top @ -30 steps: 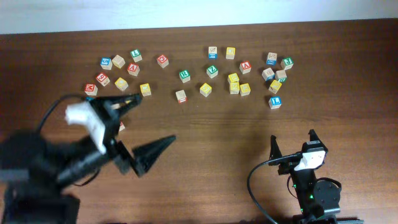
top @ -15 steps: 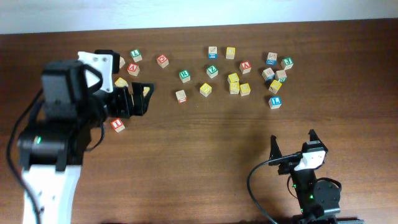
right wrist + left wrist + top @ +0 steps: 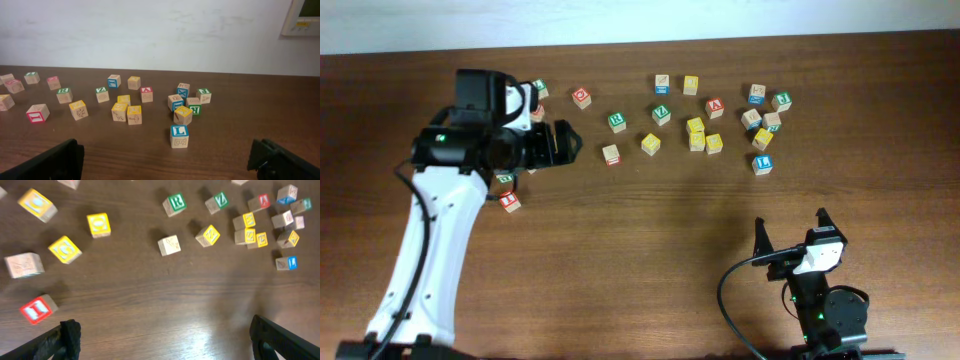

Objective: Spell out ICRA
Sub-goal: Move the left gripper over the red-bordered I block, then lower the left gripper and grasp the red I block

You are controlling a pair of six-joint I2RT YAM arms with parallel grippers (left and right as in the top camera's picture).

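The left gripper (image 3: 165, 332) hangs over the table (image 3: 165, 300) with its jaws spread wide and nothing between them. The red I cube (image 3: 36, 309) lies just ahead of the finger at the left edge of the wrist view, close but apart from it. A yellow cube (image 3: 65, 249) sits a little farther ahead on that side, its letter too blurred to read. The green R cube (image 3: 175, 203) lies well ahead, near centre. The A lies far ahead, to the right.

The right gripper (image 3: 165, 155) is also fully open and empty, with a blue L cube (image 3: 179, 136) the nearest one ahead of it.
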